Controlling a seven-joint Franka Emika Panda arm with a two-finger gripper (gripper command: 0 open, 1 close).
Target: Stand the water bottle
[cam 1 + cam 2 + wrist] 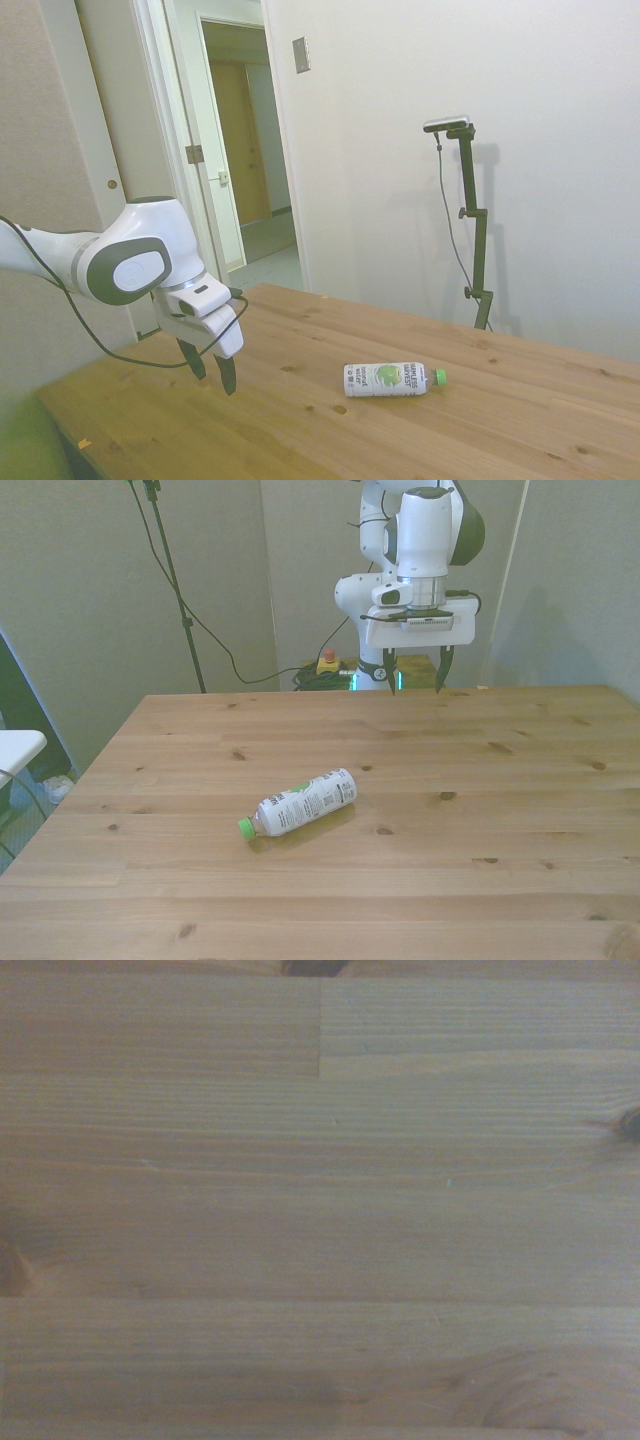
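Note:
The water bottle (388,379) (303,802) lies on its side near the middle of the wooden table (500,810), its green cap pointing toward the front view's left and near edge. My gripper (413,675) (212,371) hangs open and empty above the far edge of the table, well away from the bottle, fingers pointing down. Only bare wood planks (320,1200) show in the wrist view.
A red button device (327,662) and cables lie on a wooden stand behind the table's far edge. A white object (15,748) juts in at the front view's left edge. An open doorway (245,150) shows behind the arm in the side view.

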